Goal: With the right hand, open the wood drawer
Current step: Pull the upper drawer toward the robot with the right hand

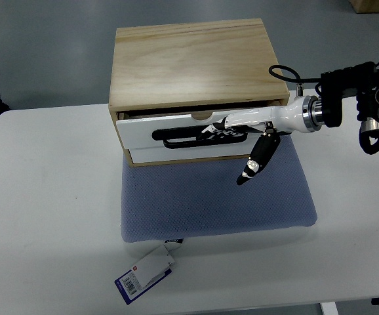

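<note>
Drawer partly out toward camera, long axis left-right.

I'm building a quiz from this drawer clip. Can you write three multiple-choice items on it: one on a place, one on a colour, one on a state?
1. What does the wooden drawer box stand on?
A. a blue mat
B. a red tray
C. the floor

2. What colour is the drawer front?
A. green
B. white
C. yellow

3. How is the drawer?
A. pulled partway out
B. lying on the table
C. out of the box entirely

Answers:
1. A: the box's front edge sits on the blue mat on the white table.
2. B: the panel is white with a black handle slot.
3. A: the front juts forward of the box, with the right hand at the slot.
</note>
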